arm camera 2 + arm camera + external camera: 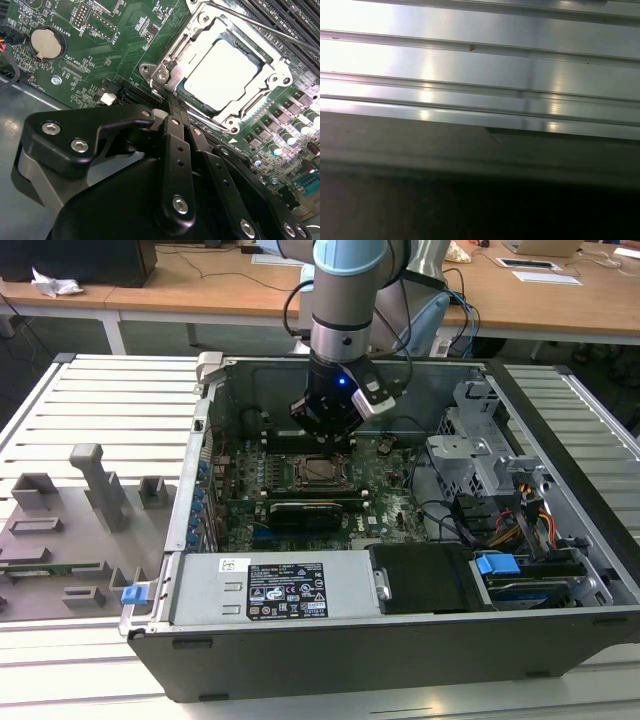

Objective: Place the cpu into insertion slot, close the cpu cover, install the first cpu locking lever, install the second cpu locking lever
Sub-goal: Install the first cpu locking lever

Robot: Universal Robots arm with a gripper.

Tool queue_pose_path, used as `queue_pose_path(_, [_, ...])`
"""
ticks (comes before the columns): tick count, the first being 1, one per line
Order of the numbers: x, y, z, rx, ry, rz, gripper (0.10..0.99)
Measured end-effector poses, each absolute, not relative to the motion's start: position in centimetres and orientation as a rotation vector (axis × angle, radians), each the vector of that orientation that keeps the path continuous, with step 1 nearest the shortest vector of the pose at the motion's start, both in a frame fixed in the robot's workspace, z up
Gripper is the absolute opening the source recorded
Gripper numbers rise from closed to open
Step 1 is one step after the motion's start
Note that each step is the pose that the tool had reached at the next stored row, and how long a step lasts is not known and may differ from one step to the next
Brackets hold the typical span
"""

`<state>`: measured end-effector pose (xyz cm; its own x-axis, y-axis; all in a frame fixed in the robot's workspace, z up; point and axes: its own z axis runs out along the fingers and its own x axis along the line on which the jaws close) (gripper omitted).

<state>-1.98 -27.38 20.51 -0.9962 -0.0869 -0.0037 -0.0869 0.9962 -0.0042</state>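
While seated, one cpu (227, 75), one cpu cover (270, 85).

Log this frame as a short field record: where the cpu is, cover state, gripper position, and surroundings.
cpu: seated in the insertion slot, silver top showing
cpu cover: closed down around the cpu
locking lever: one thin rod stands raised off the socket, reaching out past it; not latched
gripper: fingers together at the socket's corner, holding nothing visible
motherboard: green, coin cell at one corner
computer case: open, on a slatted metal table
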Motion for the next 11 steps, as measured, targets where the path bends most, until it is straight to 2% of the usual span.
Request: queue_pose_path(11, [-1.92,-27.32,20.14,-0.136,3.135,-0.020,0.106])
